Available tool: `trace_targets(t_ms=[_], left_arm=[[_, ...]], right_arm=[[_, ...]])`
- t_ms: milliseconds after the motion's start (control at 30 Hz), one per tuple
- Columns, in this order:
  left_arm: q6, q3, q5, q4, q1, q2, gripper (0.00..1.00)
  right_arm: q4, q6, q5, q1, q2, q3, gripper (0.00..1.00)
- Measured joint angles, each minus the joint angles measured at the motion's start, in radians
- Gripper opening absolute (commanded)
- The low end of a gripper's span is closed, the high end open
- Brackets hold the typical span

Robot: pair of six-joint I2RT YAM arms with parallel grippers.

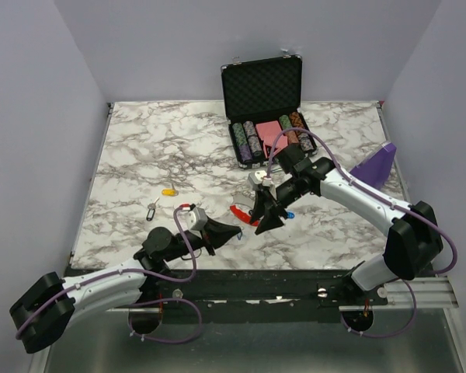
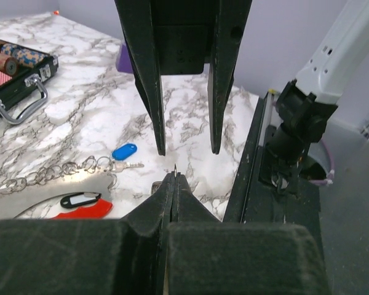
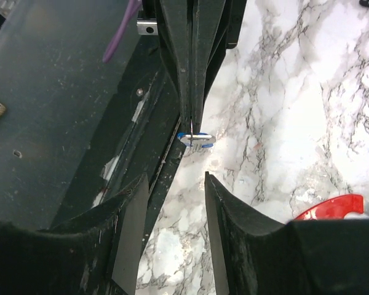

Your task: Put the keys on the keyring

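**Top view:** We see the two arms meet tip to tip at the near middle of the marble table [image 1: 140, 140]. The left gripper [image 1: 234, 231] and right gripper [image 1: 264, 221] are just beside the red keyring [image 1: 239, 211], which lies flat on the table. A yellow-tagged key [image 1: 168, 190] and a second spare key [image 1: 151, 210] lie well off to the left. The open poker-chip case [image 1: 264, 109] stands at the back.

**Left wrist:** The left gripper [image 2: 174, 181] has its jaws pressed together, with a sliver of metal showing at the tip. The right gripper [image 2: 186, 150] hangs over it, jaws parted and nothing between them. A loose blue key [image 2: 124, 150] lies beside a chain of rings [image 2: 49, 175]. The keyring [image 2: 86, 214] sits at lower left under a black-framed tag [image 2: 80, 200].

**Right wrist:** The left gripper [image 3: 190, 123] pinches the held key [image 3: 195, 140], blue-tagged and clear of the table. We judge that this grip leaves it free for threading. The right gripper [image 3: 174, 178] stands open and empty, and the keyring [image 3: 332, 208] lies off to one side. We can read no lettering anywhere.
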Motion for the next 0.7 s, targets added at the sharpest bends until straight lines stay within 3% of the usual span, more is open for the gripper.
trace_targets(t_ms=[367, 700], left_arm=[[-0.109, -0.024, -0.042, 0.308, 0.000, 0.103, 0.00], [-0.148, -0.024, -0.042, 0.425, 0.000, 0.202, 0.00]], right_arm=[[0.243, 0.250, -0.102, 0.000, -0.002, -0.050, 0.43], [0.329, 0.337, -0.126, 0.000, -0.003, -0.061, 0.30]])
